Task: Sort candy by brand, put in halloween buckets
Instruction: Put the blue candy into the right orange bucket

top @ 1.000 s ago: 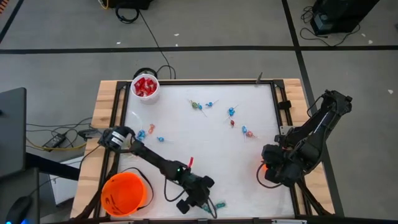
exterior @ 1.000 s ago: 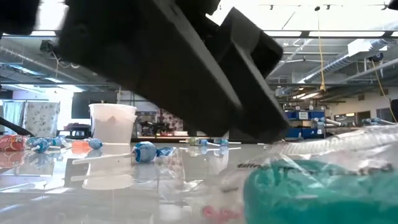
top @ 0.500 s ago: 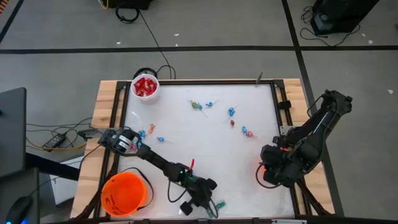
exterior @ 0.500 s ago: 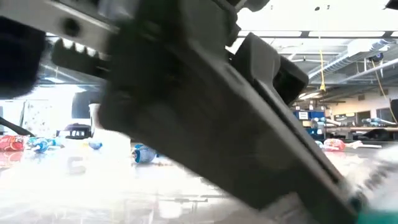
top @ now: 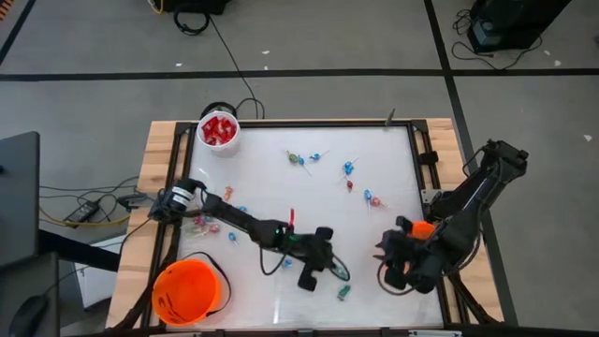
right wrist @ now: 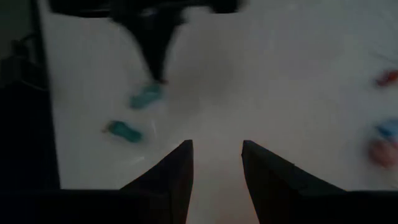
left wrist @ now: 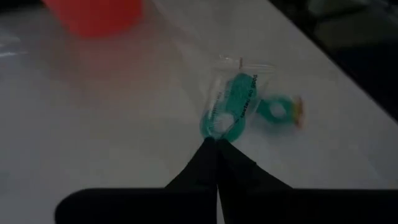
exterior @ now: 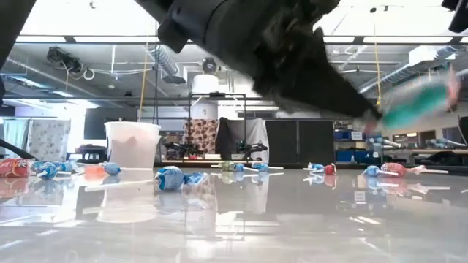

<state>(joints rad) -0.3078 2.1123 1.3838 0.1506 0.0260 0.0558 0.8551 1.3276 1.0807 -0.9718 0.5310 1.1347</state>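
Left claw (left wrist: 217,144) is pinched fully shut on the edge of a teal candy in a clear crinkly wrapper (left wrist: 231,107), held just above the white worktop (top: 281,201) near its near edge, right of the orange round plastic bucket (top: 187,290). Likely very light, the wrapper soft and slippery; the sealed wrapper end is judged the best hold. Its long axis runs straight out from the fingertips. A second teal candy (left wrist: 280,109) lies just beside it. Right claw (right wrist: 216,163) is held apart, empty, near the right edge.

White table (top: 309,201), scattered lollipops (top: 348,168), white cup (top: 218,131), orange bucket (top: 188,292), teal candy (top: 343,292)
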